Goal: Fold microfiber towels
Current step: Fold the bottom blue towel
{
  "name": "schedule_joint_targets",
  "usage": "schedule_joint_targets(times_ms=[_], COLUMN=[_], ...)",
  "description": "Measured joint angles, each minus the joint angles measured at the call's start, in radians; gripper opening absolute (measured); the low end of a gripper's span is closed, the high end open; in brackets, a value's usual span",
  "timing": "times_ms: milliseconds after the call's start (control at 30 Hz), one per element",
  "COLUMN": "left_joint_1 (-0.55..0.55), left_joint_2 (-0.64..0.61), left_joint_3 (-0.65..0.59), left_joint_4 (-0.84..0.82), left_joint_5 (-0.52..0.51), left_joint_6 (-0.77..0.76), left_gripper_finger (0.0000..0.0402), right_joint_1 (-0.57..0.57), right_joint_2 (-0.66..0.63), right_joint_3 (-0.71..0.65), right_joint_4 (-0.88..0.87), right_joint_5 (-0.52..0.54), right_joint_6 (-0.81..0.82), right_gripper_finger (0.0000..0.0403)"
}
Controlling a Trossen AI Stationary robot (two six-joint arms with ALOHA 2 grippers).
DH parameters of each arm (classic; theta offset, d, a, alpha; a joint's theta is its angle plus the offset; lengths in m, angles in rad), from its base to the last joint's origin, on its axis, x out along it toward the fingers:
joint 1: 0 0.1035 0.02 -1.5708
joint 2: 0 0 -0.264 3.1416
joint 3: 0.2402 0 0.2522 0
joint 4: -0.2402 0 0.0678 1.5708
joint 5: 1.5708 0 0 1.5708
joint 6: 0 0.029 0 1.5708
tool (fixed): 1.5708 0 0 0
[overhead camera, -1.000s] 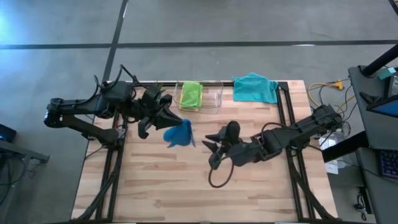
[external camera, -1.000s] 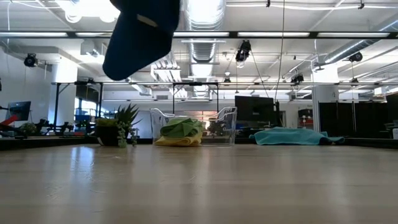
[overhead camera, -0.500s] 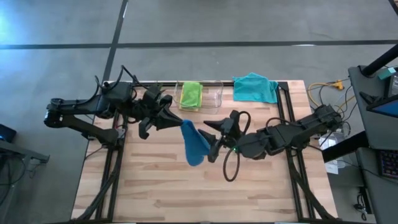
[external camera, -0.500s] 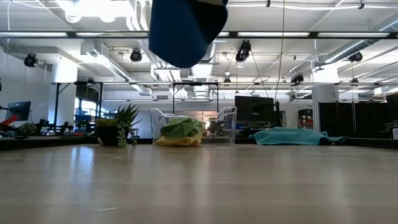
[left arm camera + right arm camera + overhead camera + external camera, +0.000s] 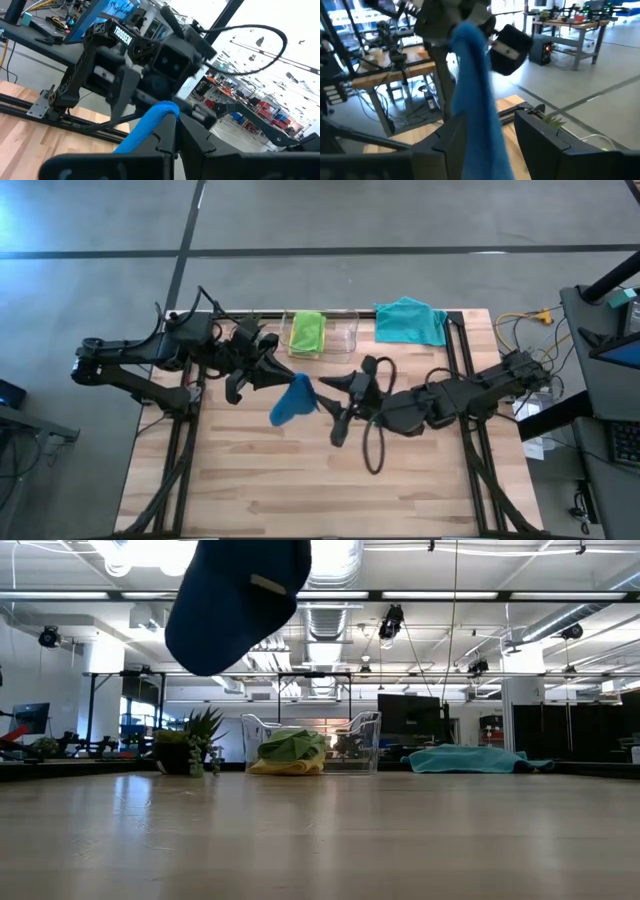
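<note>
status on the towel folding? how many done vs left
Done: the lime green towel lies on a yellow towel in the clear bin, apparently folded. In hand: the blue towel hangs off the table, pinched in the shut left tool, with the right tool open beside it. Left: the teal towel lies rumpled at the table's far edge.

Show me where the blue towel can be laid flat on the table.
The near half of the table, below both hands, is bare wood. The back edge is crowded: bin with folded towels, teal towel. The blue towel hangs from the left hand, the right hand beside it.
</note>
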Motion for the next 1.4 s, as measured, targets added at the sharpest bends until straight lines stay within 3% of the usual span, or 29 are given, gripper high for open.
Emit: schedule_joint_targets(times_ms=[233, 867, 1400], left_joint_1=[0.000, 0.000, 0.000], left_joint_2=[0.000, -0.003, 0.000], left_joint_3=[0.000, 0.001, 0.005], left_joint_4=[0.000, 0.001, 0.003], left_joint_5=[0.000, 0.053, 0.053], left_joint_6=[0.000, -0.027, -0.035], left_gripper_finger=[0.0000, 0.0000, 0.0000], right_joint_1=[-0.022, -0.027, -0.033], right_joint_2=[0.056, 0.030, 0.052], right_joint_3=[0.025, 0.024, 0.021], right_joint_4=[-0.026, -0.273, -0.268], right_joint_5=[0.000, 0.001, -0.058], right_joint_6=[-0.001, 0.131, 0.162], right_gripper_finger=[0.0148, 0.0106, 0.0101])
